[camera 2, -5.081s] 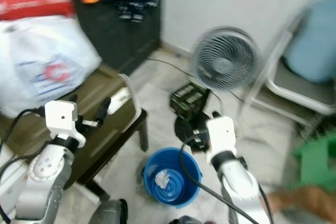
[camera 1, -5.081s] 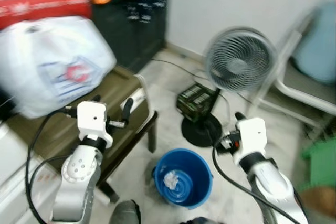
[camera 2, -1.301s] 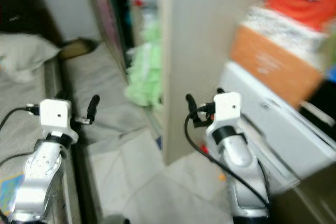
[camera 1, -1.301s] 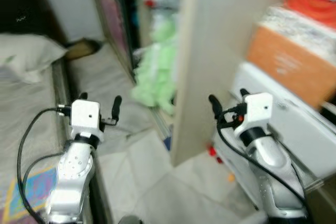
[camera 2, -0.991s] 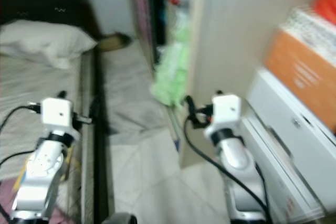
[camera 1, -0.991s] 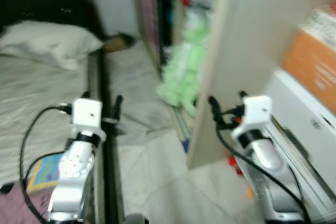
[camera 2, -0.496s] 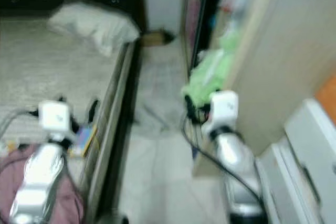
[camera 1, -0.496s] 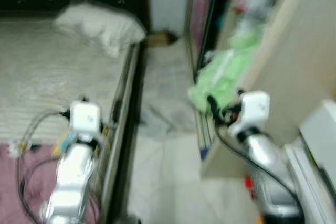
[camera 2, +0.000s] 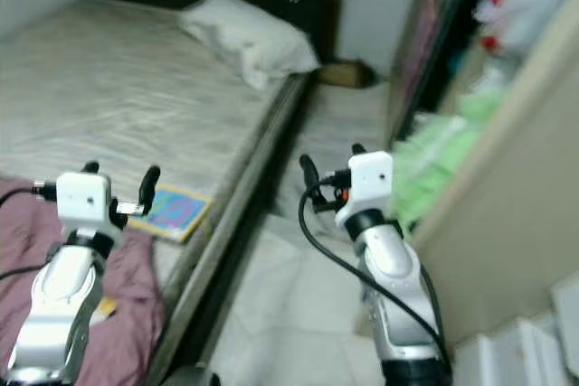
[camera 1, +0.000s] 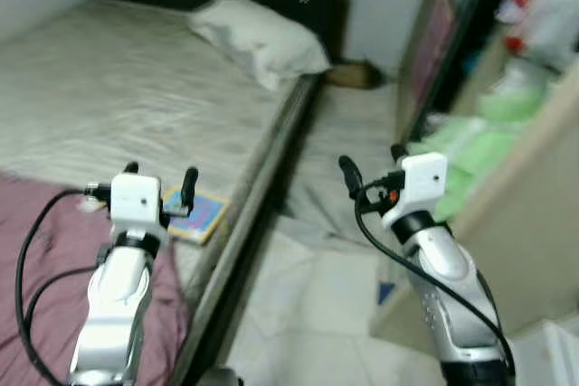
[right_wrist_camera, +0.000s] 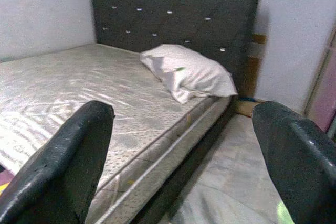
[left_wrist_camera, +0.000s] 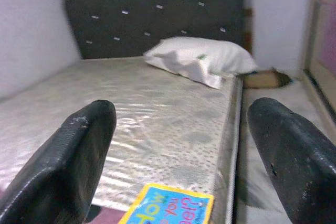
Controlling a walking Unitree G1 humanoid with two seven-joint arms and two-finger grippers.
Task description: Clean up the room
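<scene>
A colourful book (camera 1: 194,212) lies on the near edge of the bed's mattress (camera 1: 136,97), beside a maroon blanket (camera 1: 41,255). A white pillow (camera 1: 260,37) rests at the head of the bed. My left gripper (camera 1: 161,172) hovers open and empty well above the level of the blanket and the book. My right gripper (camera 1: 371,158) is open and empty over the floor strip beside the bed. A pile of green cloth (camera 1: 466,146) spills from the wardrobe on the right. In the left wrist view the book (left_wrist_camera: 169,211) sits low between the open fingers (left_wrist_camera: 79,150).
A pale wardrobe panel (camera 1: 534,232) stands close on my right. Grey cloth (camera 1: 330,210) lies on the floor between the bed frame (camera 1: 262,187) and the wardrobe. A brown object (camera 1: 355,74) lies at the far end. A dark padded headboard (right_wrist_camera: 178,19) backs the bed.
The camera has swung left, from the fan and blue bucket past the wardrobe to the bed. Both arms hold the same raised pose with open fingers.
</scene>
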